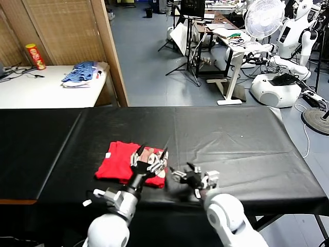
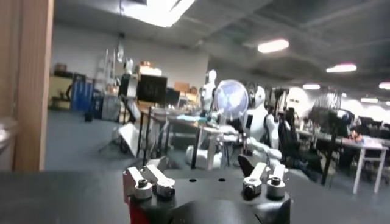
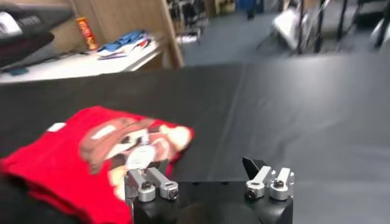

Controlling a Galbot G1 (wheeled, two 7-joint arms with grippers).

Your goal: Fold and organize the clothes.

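Left claw [image 1: 152,154], fingers spread apart and holding nothing, poised over the near right edge of the folded red T-shirt [image 1: 123,163], its two dark tips angled up and away from the cloth; whether the lower part of the claw touches the fabric cannot be told. Right claw [image 1: 195,178], likewise spread apart and empty, low over the bare counter [image 1: 231,144] just beside the shirt's right edge, apart from it. The T-shirt lies as a compact, roughly rectangular bundle on the black cloth-covered counter, toward the near left of its middle, the brown-and-white cartoon print [image 3: 131,143] facing up on its right portion and a small white label [image 3: 56,127] near one corner. Judged from its shape, the folding appears largely done, with tidying or placing left. Risks from here: a fingertip of the left claw, lifting away, could catch a loose layer and drag the top fold open; the right claw, so near the bundle's edge, could nudge it askew or bunch the black cover beneath it if it swings across. Beyond the counter, a white side table [image 1: 31,92] carries a blue-and-white pile of garments [image 1: 82,73] and a tall snack can [image 1: 35,56], well apart from the work
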